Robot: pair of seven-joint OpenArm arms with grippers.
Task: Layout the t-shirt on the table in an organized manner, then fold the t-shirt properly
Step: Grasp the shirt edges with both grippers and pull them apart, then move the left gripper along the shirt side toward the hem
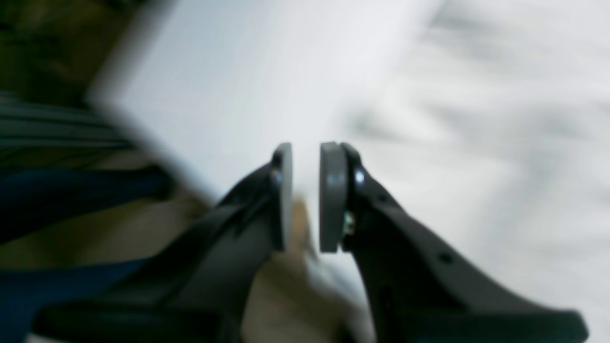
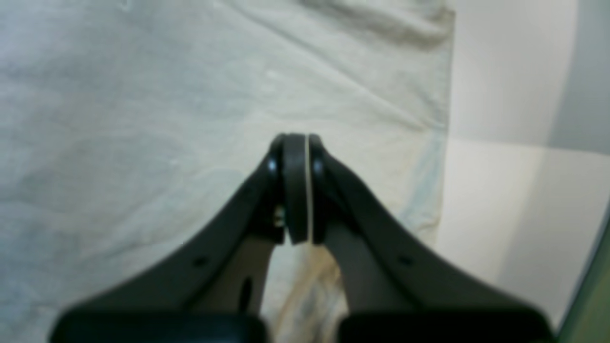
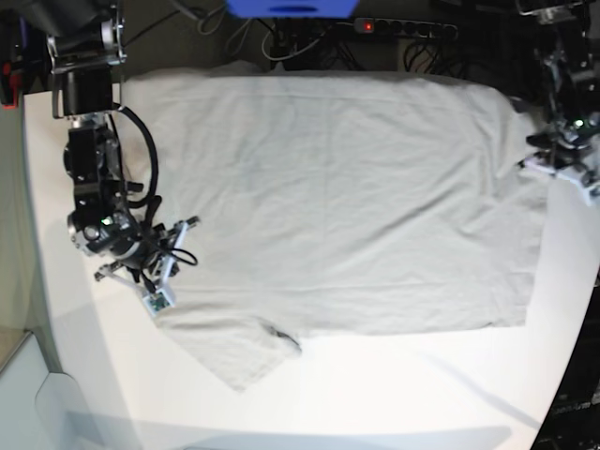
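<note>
With the t-shirt (image 3: 337,197) spread nearly flat across the table (image 3: 394,394), laying-out is judged almost done; the right claw (image 2: 296,188) is pressed shut and empty, the left claw (image 1: 305,197) narrowly parted on nothing, so a first folding grasp is called for.

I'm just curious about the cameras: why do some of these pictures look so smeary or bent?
Left wrist view: table and t-shirt streaked with blur. Right wrist view: soft but readable. Base view: sharp, its edges bowed by a wide lens.
</note>
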